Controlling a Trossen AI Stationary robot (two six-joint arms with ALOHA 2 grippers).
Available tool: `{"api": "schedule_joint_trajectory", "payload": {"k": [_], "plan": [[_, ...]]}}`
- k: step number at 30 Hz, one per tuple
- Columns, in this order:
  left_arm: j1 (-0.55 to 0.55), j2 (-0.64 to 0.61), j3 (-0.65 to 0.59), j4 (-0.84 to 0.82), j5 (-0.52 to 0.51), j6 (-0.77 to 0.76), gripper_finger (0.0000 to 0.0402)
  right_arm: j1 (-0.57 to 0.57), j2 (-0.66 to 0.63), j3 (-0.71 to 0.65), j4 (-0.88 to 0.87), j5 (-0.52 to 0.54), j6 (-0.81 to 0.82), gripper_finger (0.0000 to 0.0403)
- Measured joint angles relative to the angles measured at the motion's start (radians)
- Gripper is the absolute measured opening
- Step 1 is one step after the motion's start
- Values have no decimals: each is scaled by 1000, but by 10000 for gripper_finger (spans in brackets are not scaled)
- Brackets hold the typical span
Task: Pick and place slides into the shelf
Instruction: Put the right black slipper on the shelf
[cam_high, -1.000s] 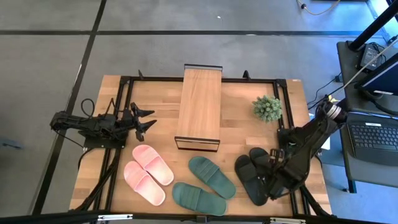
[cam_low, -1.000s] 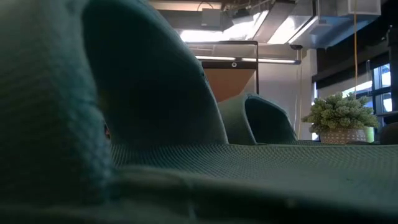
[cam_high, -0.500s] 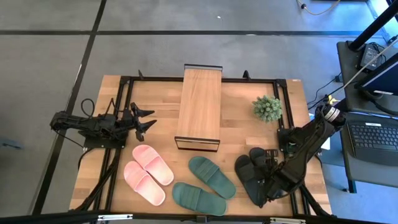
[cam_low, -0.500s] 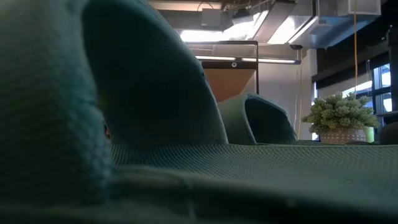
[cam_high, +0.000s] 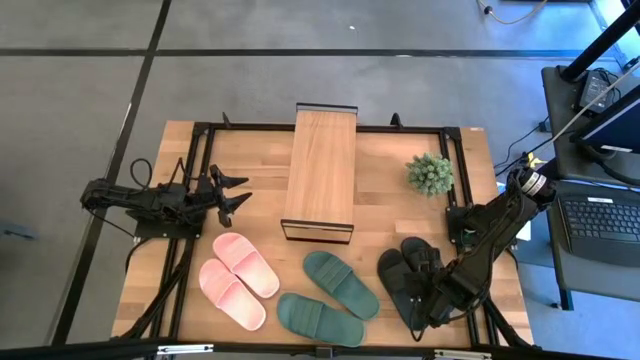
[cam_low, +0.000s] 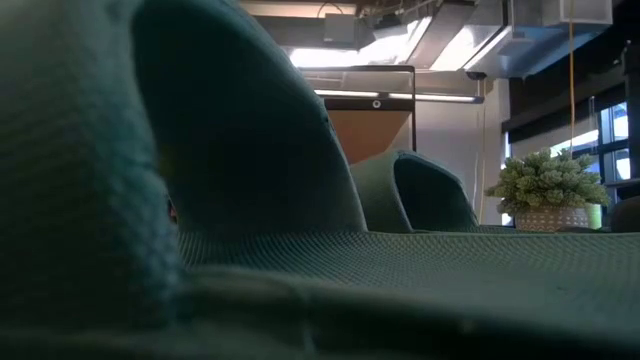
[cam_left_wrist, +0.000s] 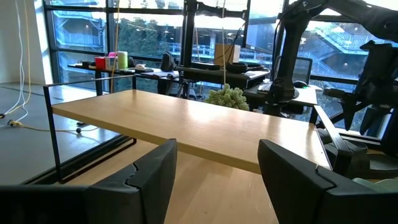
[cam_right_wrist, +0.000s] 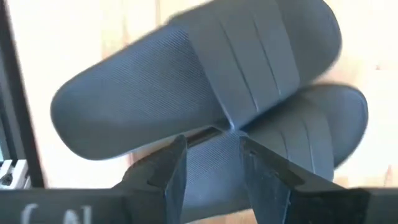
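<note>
Two black slides (cam_high: 400, 282) (cam_right_wrist: 199, 74) lie on the table at the near right, one overlapping the other (cam_right_wrist: 329, 124). My right gripper (cam_high: 432, 298) (cam_right_wrist: 214, 171) points down over them, open, with its fingers above the lower slide's footbed. Two dark green slides (cam_high: 340, 283) (cam_high: 318, 317) and two pale pink slides (cam_high: 245, 263) (cam_high: 230, 293) lie soles down along the near edge. The shelf (cam_high: 320, 172) (cam_left_wrist: 186, 127) stands mid-table. My left gripper (cam_high: 235, 195) (cam_left_wrist: 217, 177) waits open at the left, pointing level at the shelf.
A small potted plant (cam_high: 430, 173) (cam_low: 548, 190) stands at the far right of the table. A black metal frame (cam_high: 200, 130) runs around the tabletop. In the low view a green slide (cam_low: 200, 200) blocks most of the picture. Bare wood lies between the shelf and the slides.
My right gripper has rolled about its own axis and tipped more upright over the black slides, edging slightly toward the table's near edge. Its finger gap looks unchanged. No slide has moved.
</note>
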Motion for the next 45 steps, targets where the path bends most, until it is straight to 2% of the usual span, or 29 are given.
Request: {"api": "schedule_joint_trajectory", "payload": {"k": [4,11,22,32,40,45], "plan": [[0,0,0,0,0,0,217,0,0,0,-55,-4,109,146],[0,0,0,0,0,0,217,1,0,0,-60,-7,105,147],[0,0,0,0,0,0,217,0,0,0,-69,0,133,206],[0,0,0,0,0,0,217,0,0,0,70,2,156,220],[0,0,0,0,0,0,217,0,0,0,98,54,162,220],[0,0,0,0,0,0,217,0,5,-1,135,155,166,220]]}}
